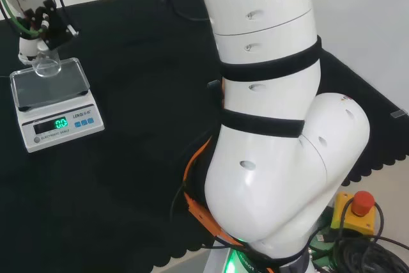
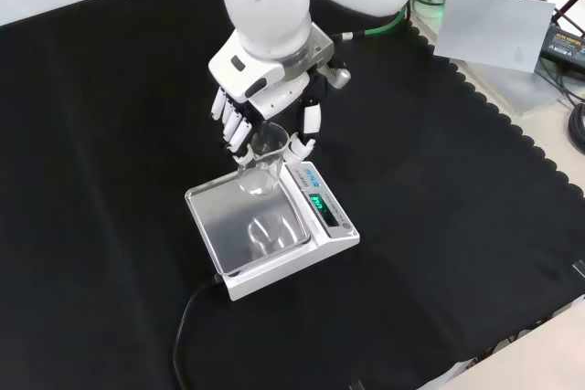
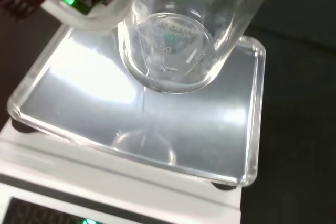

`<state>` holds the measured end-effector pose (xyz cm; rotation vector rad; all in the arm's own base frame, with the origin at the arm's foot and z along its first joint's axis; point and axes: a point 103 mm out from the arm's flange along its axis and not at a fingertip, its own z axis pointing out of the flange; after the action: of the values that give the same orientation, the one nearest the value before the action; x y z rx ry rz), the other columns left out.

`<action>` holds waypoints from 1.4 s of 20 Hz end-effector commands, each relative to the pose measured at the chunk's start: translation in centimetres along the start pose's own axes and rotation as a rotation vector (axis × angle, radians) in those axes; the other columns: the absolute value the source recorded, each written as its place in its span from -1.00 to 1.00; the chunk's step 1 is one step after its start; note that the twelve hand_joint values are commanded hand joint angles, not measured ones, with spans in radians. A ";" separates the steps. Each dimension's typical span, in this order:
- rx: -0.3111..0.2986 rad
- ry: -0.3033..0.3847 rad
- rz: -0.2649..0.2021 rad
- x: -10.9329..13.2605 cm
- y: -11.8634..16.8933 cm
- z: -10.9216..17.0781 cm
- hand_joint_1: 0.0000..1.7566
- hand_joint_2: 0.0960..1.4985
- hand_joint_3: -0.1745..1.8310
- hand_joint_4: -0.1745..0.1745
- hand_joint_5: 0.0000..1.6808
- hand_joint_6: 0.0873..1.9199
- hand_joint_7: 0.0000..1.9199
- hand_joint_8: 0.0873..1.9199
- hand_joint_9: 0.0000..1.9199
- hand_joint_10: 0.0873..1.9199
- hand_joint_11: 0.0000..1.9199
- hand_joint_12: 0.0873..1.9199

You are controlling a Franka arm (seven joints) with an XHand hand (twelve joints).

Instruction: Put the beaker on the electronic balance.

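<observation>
I am seeing the robot hand point(image 2: 265, 102) curling its fingers around the beaker point(image 2: 263, 163), holding it over the scale point(image 2: 274, 235)'s far edge. The wrist view is showing the beaker's base point(image 3: 170, 51) hanging above the tray point(image 3: 79, 93), not touching.

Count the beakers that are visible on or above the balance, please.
1. The beaker is held in the hand, over the balance pan's edge nearest the arm. Other clear glassware could go unnoticed.
</observation>
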<state>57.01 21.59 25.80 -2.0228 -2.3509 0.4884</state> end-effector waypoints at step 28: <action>0.080 -0.035 -0.019 2.3 4.7 3.5 0.16 -0.36 -0.13 0.01 -0.07 -0.06 -0.03 -0.36 0.19 -0.36 -0.06 0.24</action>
<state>60.45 23.56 21.35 -1.9940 -2.3409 0.5730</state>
